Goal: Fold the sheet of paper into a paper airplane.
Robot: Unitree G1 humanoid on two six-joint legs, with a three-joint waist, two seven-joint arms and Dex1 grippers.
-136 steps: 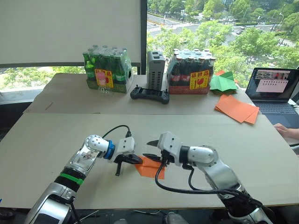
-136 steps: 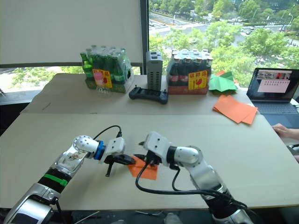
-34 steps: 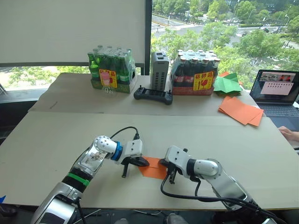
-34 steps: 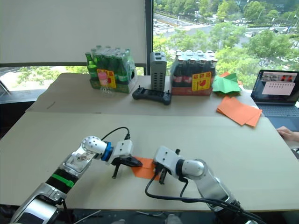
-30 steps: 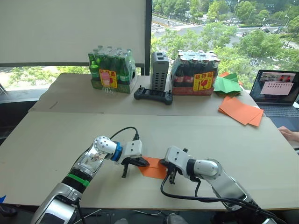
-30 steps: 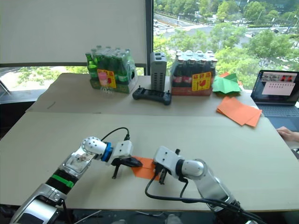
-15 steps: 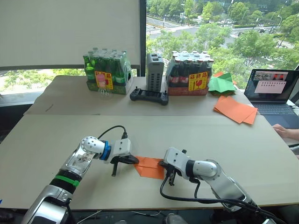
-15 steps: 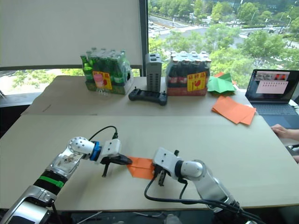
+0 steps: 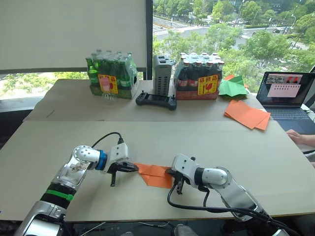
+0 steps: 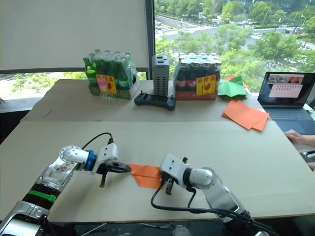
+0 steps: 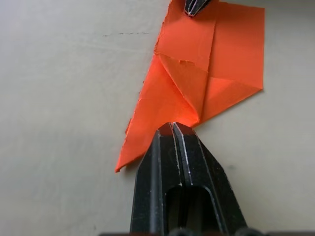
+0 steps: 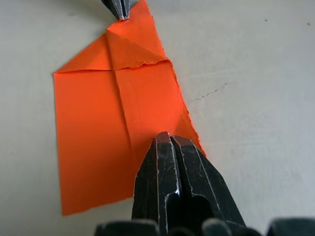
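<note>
The sheet of paper (image 9: 156, 174), orange and folded to a point with a torn-looking edge, lies flat on the near table between my two grippers. My left gripper (image 9: 133, 167) is shut, its tips resting on the pointed left end of the sheet of paper (image 11: 197, 73), as the left wrist view shows of the left gripper (image 11: 172, 127). My right gripper (image 9: 170, 172) is shut too, its tips (image 12: 167, 137) on the paper's right edge (image 12: 98, 128). No paper shows between either pair of fingers.
On the far table stand a pack of green bottles (image 9: 110, 73), a grey box (image 9: 161, 73), a pack of dark bottles (image 9: 199, 76) and a black controller (image 9: 156, 101). Green paper shapes (image 9: 232, 87), an orange pile (image 9: 247, 114), a laptop (image 9: 285, 91) and a person's hand (image 9: 300, 137) are at right.
My right gripper, raised and open 4.5 s ago, is now shut and low on the paper's right edge. My left gripper has slid left to the paper's point over the last half second.
</note>
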